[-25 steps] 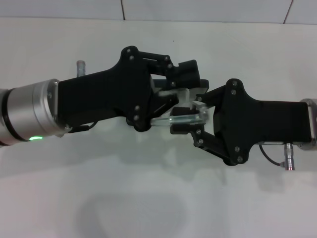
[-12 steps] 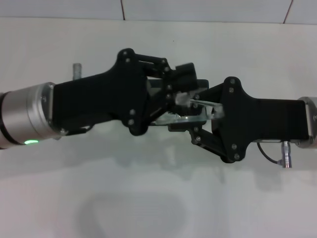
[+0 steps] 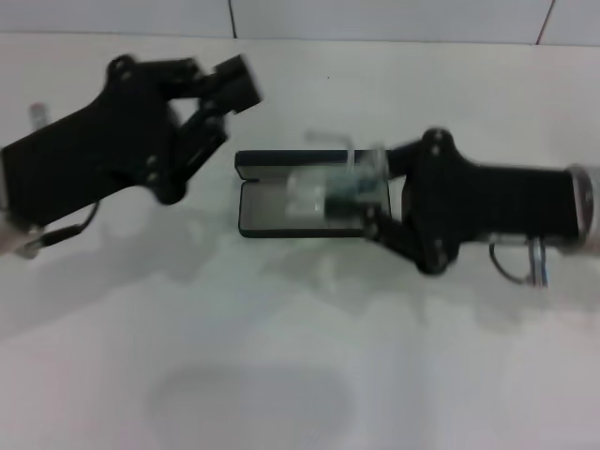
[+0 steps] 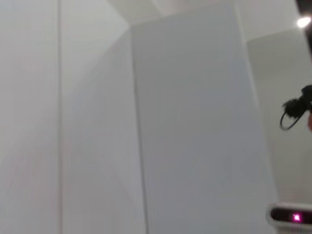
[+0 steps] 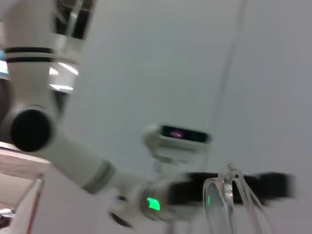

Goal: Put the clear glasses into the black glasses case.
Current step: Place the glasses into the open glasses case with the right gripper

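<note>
The clear glasses (image 3: 330, 184) are a see-through, colourless plastic frame, blurred in the head view, hanging over the open black glasses case (image 3: 298, 192) at its right end. They are pinched at the tip of the right gripper (image 3: 373, 192), whose dark, angular linkage body reaches in from the right side of the white table (image 3: 300, 375); its fingers are closed on the frame. One thin clear arm of the glasses rises above the far edge of the case, and the lens part overlaps the grey lining. Whether the glasses touch the lining or hang just above it cannot be told.

The case is a black rectangle with rounded corners, lying flat with its lid tipped up along the far side and a smooth grey interior showing.

The left gripper (image 3: 225, 94) sits well apart to the left and farther back, its black fingers nearly closed and holding nothing. Part of its arm is cut off by the picture's left edge.

The right wrist view shows the glasses (image 5: 229, 204) close up: a curved transparent lens with thin arms, cut off at the bottom edge, with the other arm's pale rounded joints behind. The left wrist view shows only plain pale surfaces, a small dark cable loop (image 4: 292, 112) and a camera bar with a pink light at the right edge.
</note>
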You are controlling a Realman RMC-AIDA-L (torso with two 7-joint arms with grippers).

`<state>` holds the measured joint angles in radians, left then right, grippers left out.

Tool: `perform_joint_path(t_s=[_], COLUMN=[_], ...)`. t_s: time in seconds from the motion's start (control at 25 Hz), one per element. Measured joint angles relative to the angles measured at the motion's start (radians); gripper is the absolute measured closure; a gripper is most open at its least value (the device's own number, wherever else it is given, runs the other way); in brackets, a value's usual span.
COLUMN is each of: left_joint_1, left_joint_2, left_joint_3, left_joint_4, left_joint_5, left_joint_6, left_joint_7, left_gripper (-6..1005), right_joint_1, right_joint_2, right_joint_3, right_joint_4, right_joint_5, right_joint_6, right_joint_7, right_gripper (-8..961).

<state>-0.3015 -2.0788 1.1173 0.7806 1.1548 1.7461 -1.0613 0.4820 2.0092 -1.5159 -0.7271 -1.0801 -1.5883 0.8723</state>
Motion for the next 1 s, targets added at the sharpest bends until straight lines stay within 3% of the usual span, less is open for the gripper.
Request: perform_joint_path(t_s=[0.16, 0.36, 0.48, 0.68, 0.8, 1.0], left_joint_1=[0.049, 0.116, 0.147, 0.167, 0.173, 0.187], left_joint_2=[0.017, 0.014, -0.002, -0.007, -0.008, -0.009], left_joint_3=[-0.049, -0.142, -0.167, -0.165, -0.161, -0.16], left_joint_4=[0.002, 0.001, -0.004, -0.009, -0.019, -0.021], left_joint_5=[0.087, 0.237, 0.279, 0.3, 0.302, 0.305], left_joint_6=[-0.001, -0.002, -0.002, -0.002, -0.001, 0.002], left_joint_7=[-0.022, -0.049, -0.04, -0.031, -0.03, -0.029], left_gripper=[887, 887, 887, 887, 887, 887], right_joint_1=[0.019, 0.145, 0.282, 0.543, 0.676, 0.837], right_joint_2=[-0.029, -0.05, -0.051, -0.052, -0.04, 0.015], right_joint_3=[0.065, 0.167, 0.189, 0.214, 0.215, 0.206], right_joint_4=[-0.099, -0.288, -0.395, -0.385, -0.312, -0.155], right_joint_5=[-0.119, -0.543, -0.834, -1.118, -1.256, -1.422], right_joint_6=[0.143, 0.201, 0.136, -0.055, -0.125, -0.106], right_joint_7=[0.315, 0.805, 1.077, 1.309, 1.37, 1.405], right_gripper=[836, 836, 836, 838, 838, 837])
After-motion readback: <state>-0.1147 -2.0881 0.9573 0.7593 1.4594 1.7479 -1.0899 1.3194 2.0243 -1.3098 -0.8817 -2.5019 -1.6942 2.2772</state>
